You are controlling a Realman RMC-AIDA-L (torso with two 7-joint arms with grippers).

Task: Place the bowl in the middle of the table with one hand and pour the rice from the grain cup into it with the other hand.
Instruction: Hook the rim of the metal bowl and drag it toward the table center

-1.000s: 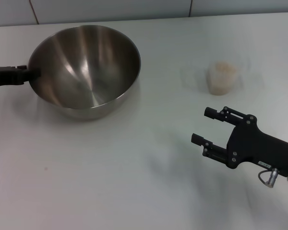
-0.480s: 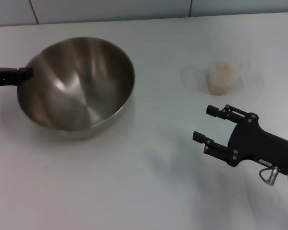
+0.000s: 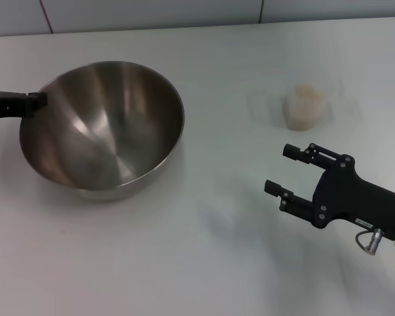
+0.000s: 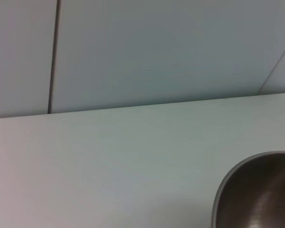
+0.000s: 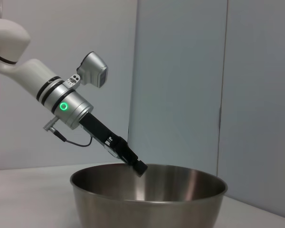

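The large steel bowl (image 3: 102, 128) is at the table's left and looks slightly tilted. My left gripper (image 3: 34, 102) is shut on its left rim, coming in from the left edge. The bowl's rim also shows in the left wrist view (image 4: 256, 194), and the upper part of the bowl (image 5: 147, 194) with the left gripper (image 5: 135, 165) on its rim shows in the right wrist view. The clear grain cup (image 3: 305, 105), holding beige rice (image 3: 305, 93), stands upright at the back right. My right gripper (image 3: 279, 170) is open and empty, in front of the cup and apart from it.
The white table (image 3: 184, 263) runs back to a pale tiled wall (image 3: 151, 13). Nothing else lies on it between the bowl and the cup.
The bowl, held by my left gripper, has moved toward the front and a little to the left. The right gripper has barely moved.
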